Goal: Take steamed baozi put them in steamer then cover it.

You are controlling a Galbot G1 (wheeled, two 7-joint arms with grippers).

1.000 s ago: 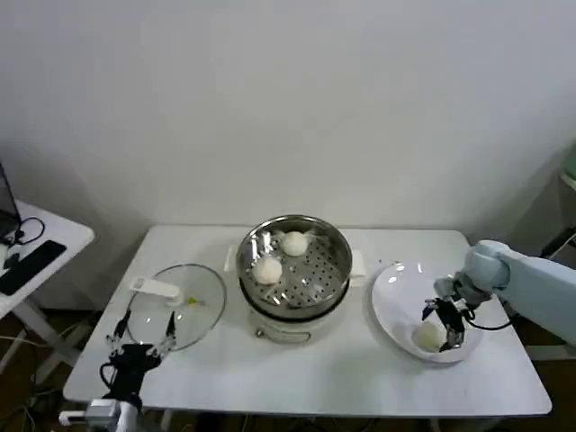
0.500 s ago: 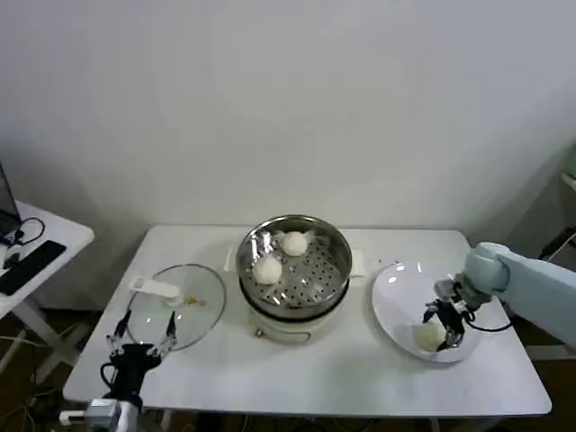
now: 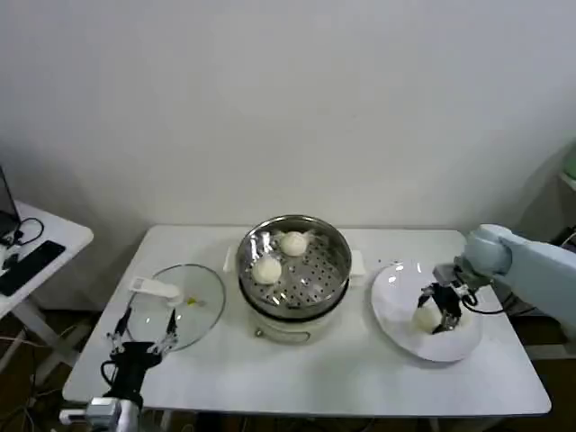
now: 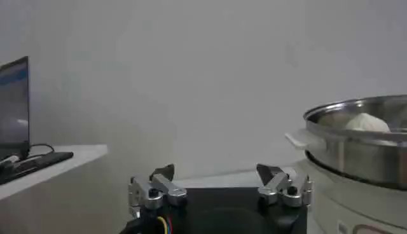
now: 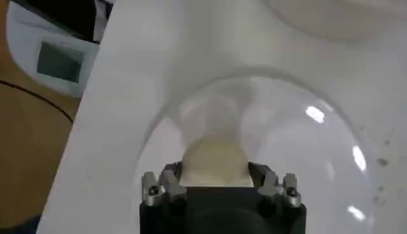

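- Plain white wall stood behind a white table [image 3: 360, 378], with a second white desk at the far left carrying a dark keyboard [image 3: 29, 266].
- At the table's middle sat the steamer [image 3: 293, 268], its perforated steel basket on a cream pot base, uncovered.
- Two steamed baozi [image 3: 267, 269] lay inside the basket, one toward the near left and one farther back near the rim.
- From the right edge, the right arm reached in over the white plate [image 3: 399, 306] on the table's right side, its wrist bent downward.
- The right gripper [image 3: 432, 315] held a third baozi [image 3: 425, 317] between its fingers, which were closed against the bun's two sides; in the right wrist view the bun [image 5: 216, 161] sat squeezed between the two finger pads [image 5: 166, 180] above the plate [image 5: 331, 159].
- From the head view I could not tell whether the bun touched the plate.
- The cover [image 3: 180, 304], a clear glass lid with a white handle, lay flat on the table to the left of the steamer, apart from it.
- Low at the near left corner of the table, the left gripper [image 3: 140, 340] pointed toward the near rim of the cover.
- Its fingers [image 4: 156, 185] were spread wide with nothing between them, as the left wrist view showed, with the steamer [image 4: 356, 152] beyond.
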